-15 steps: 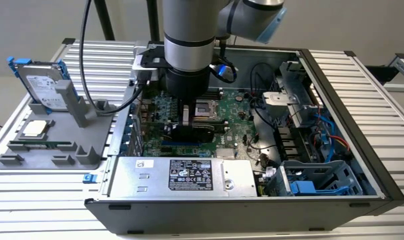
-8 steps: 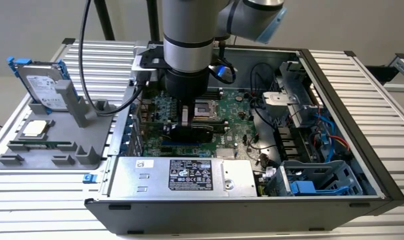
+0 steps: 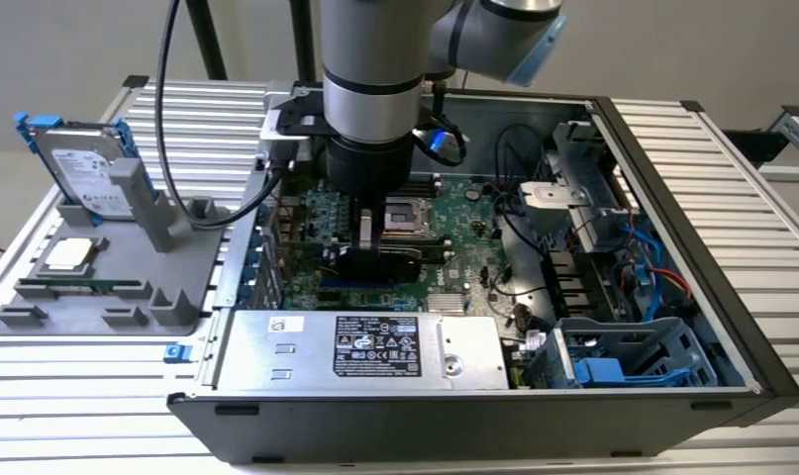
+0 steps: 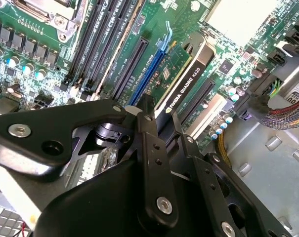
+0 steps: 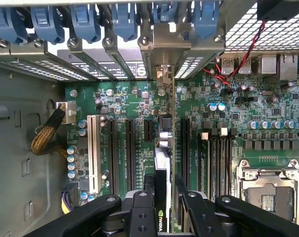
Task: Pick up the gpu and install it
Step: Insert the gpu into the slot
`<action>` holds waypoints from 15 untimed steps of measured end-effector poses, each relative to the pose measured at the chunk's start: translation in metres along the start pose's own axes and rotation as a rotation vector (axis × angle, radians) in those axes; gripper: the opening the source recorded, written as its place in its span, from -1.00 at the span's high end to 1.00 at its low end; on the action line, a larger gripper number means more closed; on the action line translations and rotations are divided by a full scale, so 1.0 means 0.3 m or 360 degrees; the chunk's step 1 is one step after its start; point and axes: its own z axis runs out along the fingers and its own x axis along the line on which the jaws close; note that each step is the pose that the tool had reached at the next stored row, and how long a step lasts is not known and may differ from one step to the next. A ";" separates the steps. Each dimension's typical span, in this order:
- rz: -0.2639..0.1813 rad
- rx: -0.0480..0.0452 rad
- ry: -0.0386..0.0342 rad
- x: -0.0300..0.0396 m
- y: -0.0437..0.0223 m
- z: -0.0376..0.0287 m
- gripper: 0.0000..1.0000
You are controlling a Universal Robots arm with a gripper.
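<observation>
Gripping the gpu (image 5: 161,197) edge-on, my claw (image 5: 161,210) has its two black fingers (image 5: 142,212) pressed against either face of the card; in the second wrist view the same card (image 4: 186,81) stands on its long edge between the fingers, black shroud on one side, green board on the other, its lower edge down at the motherboard (image 4: 154,29), just beside a blue slot (image 4: 156,61) and a black slot (image 4: 132,64); I cannot tell whether it is fully seated. In the first wrist view the card runs away from me in line with the slots, between black expansion slots (image 5: 131,148) on one side and memory slots (image 5: 218,163) on the other; a white slot (image 5: 95,153) lies further off beside them, and the processor socket (image 5: 268,192) sits near the memory slots. Beyond the card's far end stand the rear bracket openings with blue latches (image 5: 85,22) above them. In the exterior view my arm (image 3: 372,69) reaches straight down into the open computer case (image 3: 663,396), the claw (image 3: 370,247) low over the motherboard; the power supply (image 3: 359,351) lies along the near wall; on the bench (image 3: 82,396) to the exterior view's left a grey holder (image 3: 95,297) carries a hard drive (image 3: 82,163) standing upright.
</observation>
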 end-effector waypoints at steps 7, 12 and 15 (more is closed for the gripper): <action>0.0000 0.0000 0.0000 -0.008 0.001 0.000 1.00; 0.0000 0.0001 0.0000 -0.008 0.001 0.003 1.00; 0.0001 0.0001 0.0000 -0.005 0.001 0.006 1.00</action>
